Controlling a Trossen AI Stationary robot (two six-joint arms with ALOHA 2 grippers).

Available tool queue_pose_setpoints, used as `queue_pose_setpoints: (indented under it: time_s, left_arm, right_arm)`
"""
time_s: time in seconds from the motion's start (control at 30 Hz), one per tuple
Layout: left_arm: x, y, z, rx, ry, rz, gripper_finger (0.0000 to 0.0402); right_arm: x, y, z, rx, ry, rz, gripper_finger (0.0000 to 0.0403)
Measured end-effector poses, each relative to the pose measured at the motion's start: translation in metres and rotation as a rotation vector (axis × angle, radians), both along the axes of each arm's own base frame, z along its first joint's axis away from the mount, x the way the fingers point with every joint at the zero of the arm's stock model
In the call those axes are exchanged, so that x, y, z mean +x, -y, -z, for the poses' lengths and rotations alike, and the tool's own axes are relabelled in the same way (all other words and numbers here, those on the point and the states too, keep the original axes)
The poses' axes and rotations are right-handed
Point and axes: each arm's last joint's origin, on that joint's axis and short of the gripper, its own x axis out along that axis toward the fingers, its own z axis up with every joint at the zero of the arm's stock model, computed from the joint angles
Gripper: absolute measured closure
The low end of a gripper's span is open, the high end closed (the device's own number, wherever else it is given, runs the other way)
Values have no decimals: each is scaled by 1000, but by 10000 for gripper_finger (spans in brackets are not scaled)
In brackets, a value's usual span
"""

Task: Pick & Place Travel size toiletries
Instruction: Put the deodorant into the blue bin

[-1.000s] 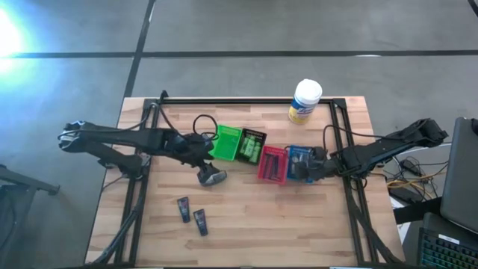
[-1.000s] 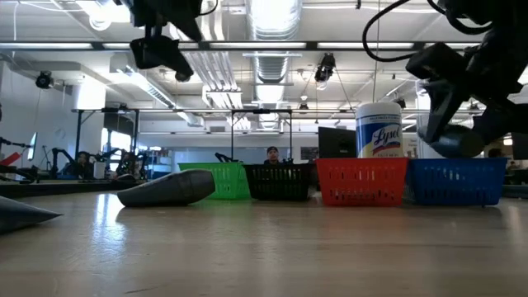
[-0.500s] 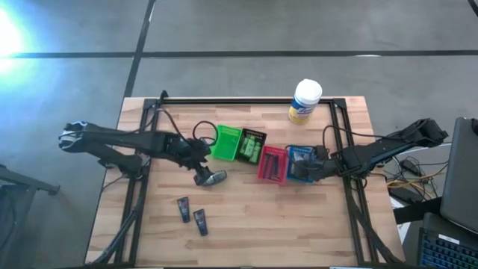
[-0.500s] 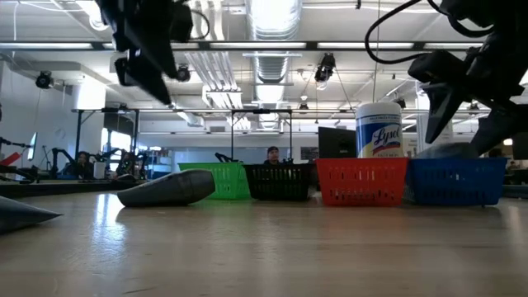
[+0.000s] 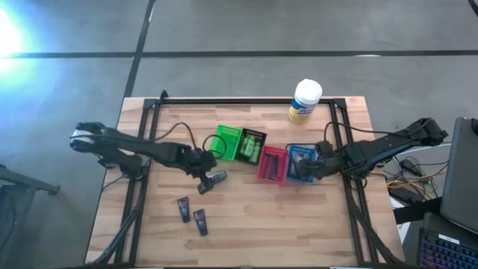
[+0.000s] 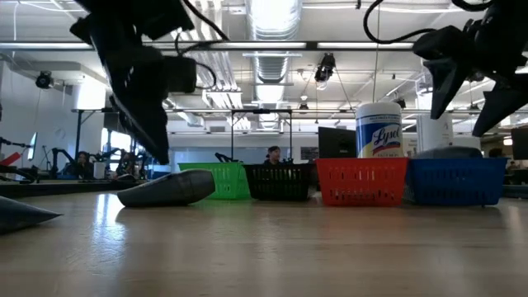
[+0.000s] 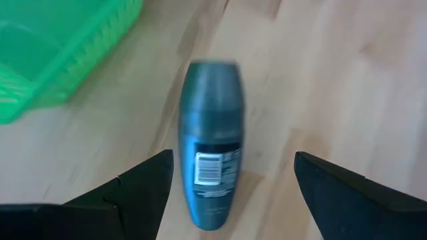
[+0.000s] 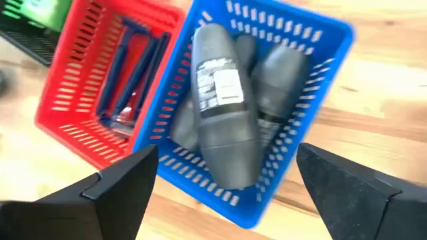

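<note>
Our right gripper (image 8: 227, 200) has let go — a second ago it held a grey tube over the blue bin (image 5: 300, 164); now its fingers are spread and empty, and the tube (image 8: 223, 107) lies in the bin on the others. Our left gripper (image 7: 230, 193) has dropped to the next tube (image 7: 210, 150) on the table (image 5: 284, 217), open astride it — not yet closed. Two small tubes (image 5: 191, 212) wait nearer the front edge.

— What lies on the table (image 6: 272, 247) in the foreground?
— A grey oblong tube (image 6: 165, 188) on its side, the left gripper (image 6: 144, 124) hanging open above it.
— And behind?
— Green bin (image 6: 216, 180), black bin (image 6: 276, 181), red bin (image 6: 361, 181), blue bin (image 6: 455, 181) in a row; a white tub (image 6: 378, 130) behind the red one; the right gripper (image 6: 466, 82) spread above the blue bin.
</note>
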Motion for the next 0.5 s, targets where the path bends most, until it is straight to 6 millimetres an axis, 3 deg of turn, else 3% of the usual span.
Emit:
queue_pose_setpoints:
  time_s: [0.5]
  left_arm:
    - [26,1,59,57,-154,4,88]
  right_arm:
    - [1,0,-10,-10,-5,-30,35]
